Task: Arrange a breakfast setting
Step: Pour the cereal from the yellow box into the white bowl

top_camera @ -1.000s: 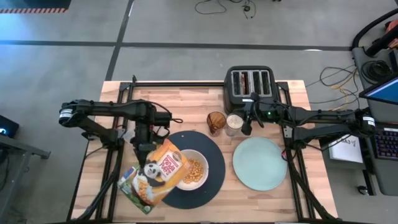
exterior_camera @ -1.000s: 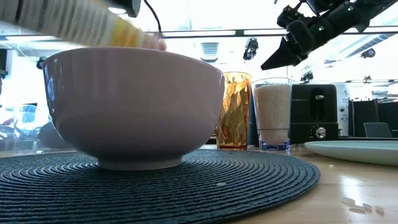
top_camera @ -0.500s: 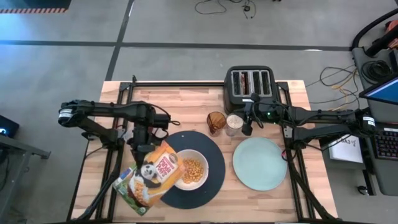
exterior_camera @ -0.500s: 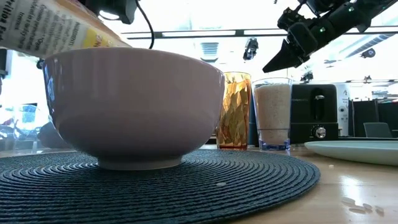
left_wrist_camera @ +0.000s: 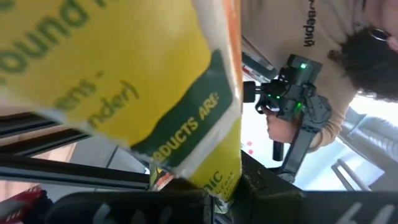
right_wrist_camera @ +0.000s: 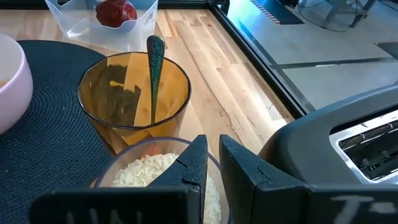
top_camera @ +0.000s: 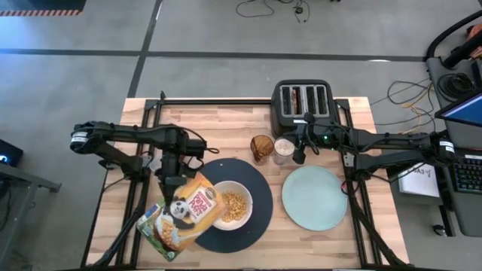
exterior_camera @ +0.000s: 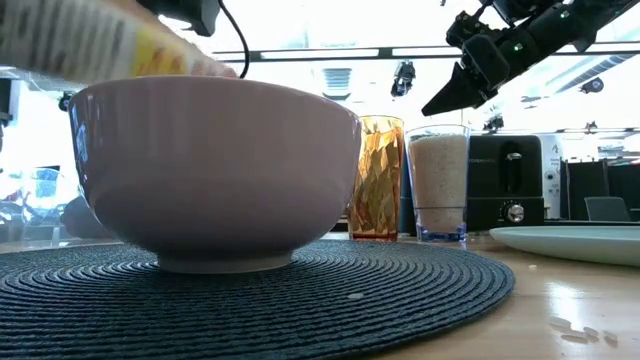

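Note:
My left gripper (top_camera: pixel 173 183) is shut on the yellow-brown cereal box (top_camera: pixel 183 218), which is held slanted with one end over the white bowl (top_camera: pixel 233 205). The bowl holds cereal and stands on the large black round placemat (top_camera: pixel 256 181). In the low view the box (exterior_camera: pixel 90 40) shows just above the bowl's rim (exterior_camera: pixel 210 85). My right gripper (top_camera: pixel 300 156) hangs shut and holds nothing above a glass of white grains (right_wrist_camera: pixel 149 171). The pale green plate (top_camera: pixel 315 197) lies at the right. A dark red fruit (right_wrist_camera: pixel 115 11) sits in a clear tub. My left gripper pinches the cereal box's edge (left_wrist_camera: pixel 222 180) between its two fingers. It comes at the box's far long side (top_camera: pixel 179 190) from the table's far side, slanting down. The box is tilted, and its end (top_camera: pixel 214 197) hangs over the bowl's left rim.
An amber glass (top_camera: pixel 261 147) with a spoon (right_wrist_camera: pixel 154 68) stands beside the grain glass. The black toaster (top_camera: pixel 303 102) is at the far edge. A person (left_wrist_camera: pixel 323 37) shows beyond the table in the left wrist view. Bare wood lies along the near right.
The cereal box has rocked in my left gripper: its end over the bowl drew back toward the table's left, tipped, then came partly back. The whole box now sits slightly more to the near left. My right arm kept still.

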`<action>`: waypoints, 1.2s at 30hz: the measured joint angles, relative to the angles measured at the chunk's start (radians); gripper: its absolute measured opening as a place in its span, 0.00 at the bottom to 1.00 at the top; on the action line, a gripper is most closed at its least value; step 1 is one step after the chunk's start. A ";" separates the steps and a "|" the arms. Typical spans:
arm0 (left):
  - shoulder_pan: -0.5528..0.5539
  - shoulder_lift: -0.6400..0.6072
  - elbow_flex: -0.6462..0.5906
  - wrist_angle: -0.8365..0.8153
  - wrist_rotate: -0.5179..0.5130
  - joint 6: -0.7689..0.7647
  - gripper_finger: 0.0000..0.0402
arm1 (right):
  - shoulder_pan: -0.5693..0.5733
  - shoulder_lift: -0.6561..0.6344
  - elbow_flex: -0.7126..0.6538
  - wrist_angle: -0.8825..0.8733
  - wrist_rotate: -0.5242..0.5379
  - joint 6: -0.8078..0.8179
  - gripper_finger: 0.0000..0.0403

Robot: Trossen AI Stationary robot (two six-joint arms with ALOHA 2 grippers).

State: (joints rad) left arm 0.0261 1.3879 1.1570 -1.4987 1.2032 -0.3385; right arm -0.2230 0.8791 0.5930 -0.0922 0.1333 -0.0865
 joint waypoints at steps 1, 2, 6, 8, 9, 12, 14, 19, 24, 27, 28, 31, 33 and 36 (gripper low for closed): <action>0.000 0.000 0.000 -0.006 -0.006 -0.002 0.00 | 0.000 0.000 0.000 0.000 0.000 -0.002 0.08; 0.000 -0.001 0.000 -0.011 -0.017 -0.002 0.00 | 0.000 0.000 0.000 0.000 0.000 -0.003 0.08; 0.000 -0.006 0.004 -0.005 -0.047 0.019 0.00 | 0.000 0.000 0.000 0.000 0.000 -0.003 0.08; 0.000 -0.013 0.004 -0.009 -0.059 0.026 0.00 | 0.000 0.000 0.000 0.000 0.000 -0.003 0.08; 0.000 -0.015 0.005 -0.011 -0.068 0.033 0.00 | 0.000 0.000 0.000 0.000 0.000 -0.003 0.08; 0.000 -0.026 0.005 -0.015 -0.099 0.054 0.00 | 0.000 0.000 0.000 0.000 0.000 -0.003 0.08; -0.001 -0.041 0.005 -0.023 -0.122 0.076 0.00 | 0.000 0.000 0.000 0.000 0.000 -0.004 0.08; -0.001 -0.090 0.006 -0.036 -0.213 0.119 0.00 | 0.000 -0.001 0.008 0.002 0.000 -0.016 0.08; -0.001 -0.150 0.006 -0.036 -0.348 0.122 0.00 | 0.000 -0.001 0.008 0.002 0.000 -0.016 0.08; -0.001 -0.191 0.007 -0.038 -0.428 0.121 0.00 | 0.000 -0.001 0.008 0.002 0.000 -0.017 0.08; -0.001 -0.204 0.010 -0.037 -0.456 0.121 0.00 | 0.000 -0.001 0.008 0.002 0.000 -0.017 0.08; -0.001 -0.246 0.043 -0.037 -0.554 0.121 0.00 | 0.000 -0.001 0.008 0.007 0.000 -0.014 0.08; -0.001 -0.273 0.078 -0.036 -0.626 0.121 0.00 | 0.000 -0.001 0.008 0.008 0.000 -0.013 0.08; -0.001 -0.311 0.140 -0.021 -0.759 0.126 0.00 | 0.000 -0.001 0.008 0.007 0.000 -0.012 0.08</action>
State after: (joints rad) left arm 0.0254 1.0769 1.2966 -1.5198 0.4447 -0.2124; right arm -0.2230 0.8780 0.6010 -0.0847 0.1329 -0.0987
